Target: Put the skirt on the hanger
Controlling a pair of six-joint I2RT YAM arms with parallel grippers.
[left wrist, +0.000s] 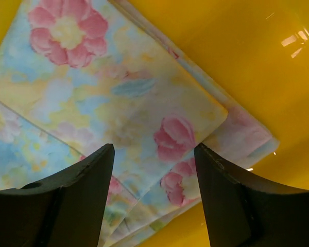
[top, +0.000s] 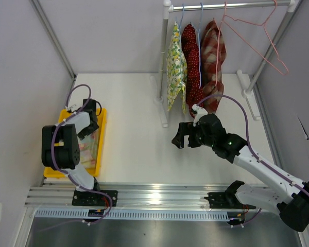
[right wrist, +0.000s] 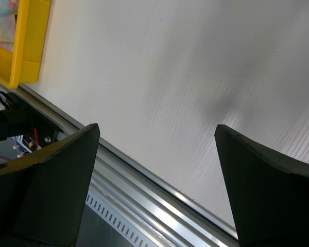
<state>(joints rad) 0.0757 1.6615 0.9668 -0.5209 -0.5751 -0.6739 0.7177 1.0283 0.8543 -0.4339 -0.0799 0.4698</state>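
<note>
A folded pastel floral skirt (left wrist: 113,98) lies in a yellow bin (top: 101,135) at the left of the table; it also shows in the top view (top: 88,148). My left gripper (left wrist: 154,154) is open, hovering just above the skirt's folded corner, its fingers either side of it. It shows in the top view (top: 90,118) inside the bin. An empty pink wire hanger (top: 257,32) hangs on the rack rail (top: 232,6) at the back right. My right gripper (top: 184,138) is open and empty above the table's middle (right wrist: 157,136).
Three clothes hang on the rack: a yellow floral one (top: 175,64), a red dotted one (top: 191,62) and a red plaid one (top: 212,56). The rack's white feet (top: 250,95) stand on the table. The aluminium rail (right wrist: 144,195) runs along the near edge. The bin's corner (right wrist: 28,46) shows in the right wrist view.
</note>
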